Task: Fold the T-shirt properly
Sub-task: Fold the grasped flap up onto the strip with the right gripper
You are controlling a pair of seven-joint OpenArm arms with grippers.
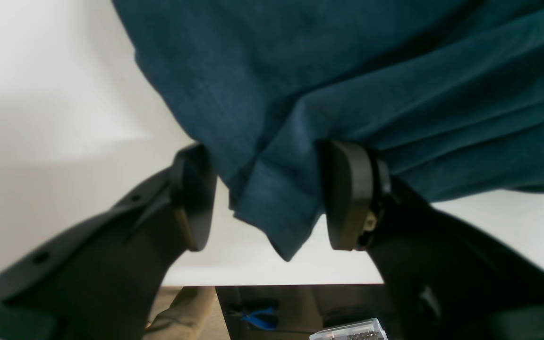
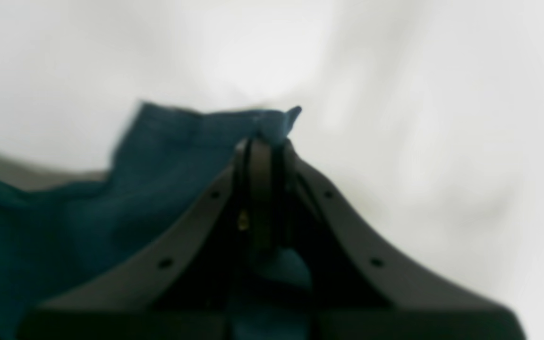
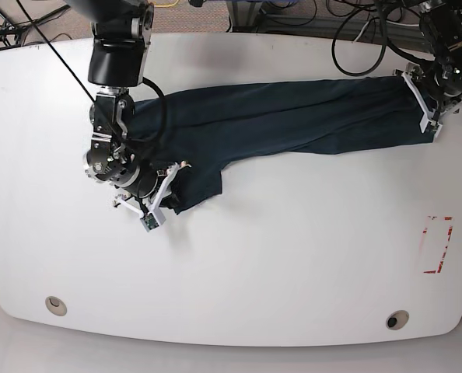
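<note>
Your 2 arms work opposite ends of the T-shirt (image 3: pixel 293 116), which lies in a long bunched band across the far half of the white table (image 3: pixel 293 256). Your right gripper (image 2: pixel 265 141) has its jaws pressed together on a corner of the cloth. Your left gripper (image 1: pixel 265 198) stands about half open, a hemmed fold of the cloth hanging between its pads (image 1: pixel 347 198), touching 1 and not clamped.
</note>
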